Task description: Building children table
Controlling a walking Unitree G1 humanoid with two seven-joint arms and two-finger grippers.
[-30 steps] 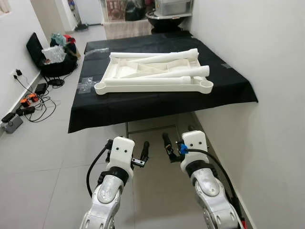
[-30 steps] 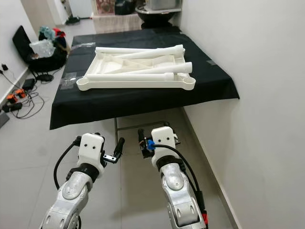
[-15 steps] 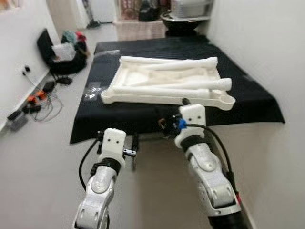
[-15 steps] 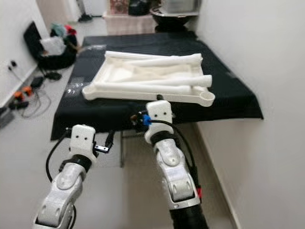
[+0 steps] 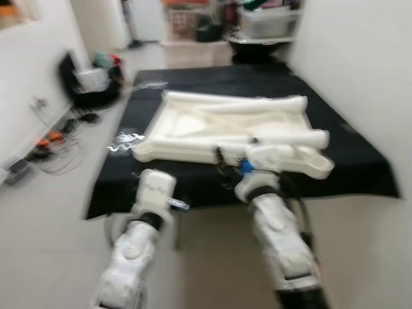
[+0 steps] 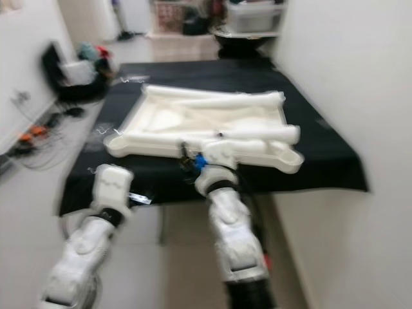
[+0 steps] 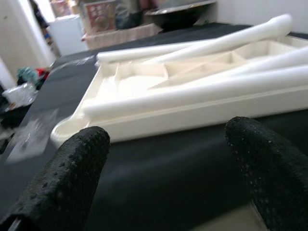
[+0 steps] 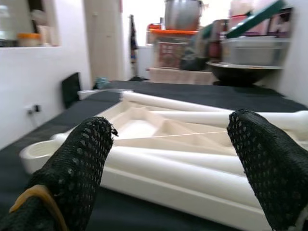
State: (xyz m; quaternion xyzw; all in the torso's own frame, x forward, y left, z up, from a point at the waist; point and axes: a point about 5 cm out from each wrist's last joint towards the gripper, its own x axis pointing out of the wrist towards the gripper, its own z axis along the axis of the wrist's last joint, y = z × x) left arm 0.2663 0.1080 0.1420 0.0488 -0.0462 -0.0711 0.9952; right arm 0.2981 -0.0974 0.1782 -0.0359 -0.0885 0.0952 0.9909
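Four rounded white legs (image 7: 202, 91), ribbed plastic tabletop (image 5: 193, 129), black cloth (image 5: 360, 161)

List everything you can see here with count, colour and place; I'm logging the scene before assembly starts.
Tabletop panel: one, white, lying underside up on the black cloth.
Table legs: several long white tubes, lying across the panel; exact count unclear in the blur.
Black cloth: one, covering the low platform against the right wall.
Plastic wrap scraps: clear, on the cloth's left edge.
Black bag with clutter: one, on the floor by the left wall.
Cables and chargers: several, on the floor at left.
Storage bin and dark basin: beyond the platform.
Left end effector: fingers open, before the panel's near edge.
Right end effector: fingers open, raised to the panel's near edge.
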